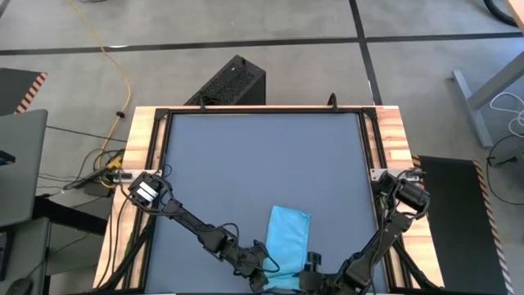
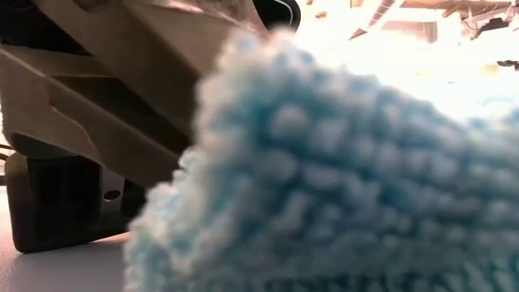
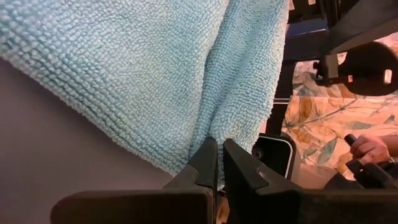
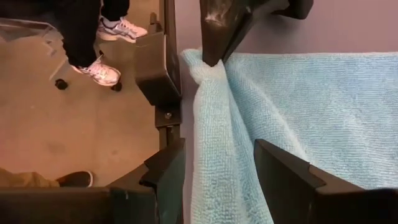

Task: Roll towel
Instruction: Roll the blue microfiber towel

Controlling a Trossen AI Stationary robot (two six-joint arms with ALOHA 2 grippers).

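Left gripper (image 3: 219, 163): its 2 dark fingers are pinched together on the near edge of the small sky-blue soft cloth towel (image 1: 288, 238), at the table's front edge; the high view shows this gripper (image 1: 274, 270) on the towel's near left corner.
Right gripper (image 4: 214, 180): its 2 dark fingers stand apart, 1 on each side of a raised fold of the towel (image 4: 292, 106), not closed on it; in the high view it (image 1: 309, 274) sits at the towel's near right corner, just beside the left gripper.
Towel, position: near the front of the dark grey tabletop (image 1: 246, 164), slightly right of the middle, long side running away from the arms.
Towel, shape: the far part lies flat; the near edge is gathered and lifted into a bunch where the left fingers hold it.
Low view: the fluffy blue pile of the towel (image 2: 340, 170) fills most of the picture, close to the camera.
Beyond the table: a person's hand (image 3: 368, 148) and shoes (image 4: 102, 71) on the floor.
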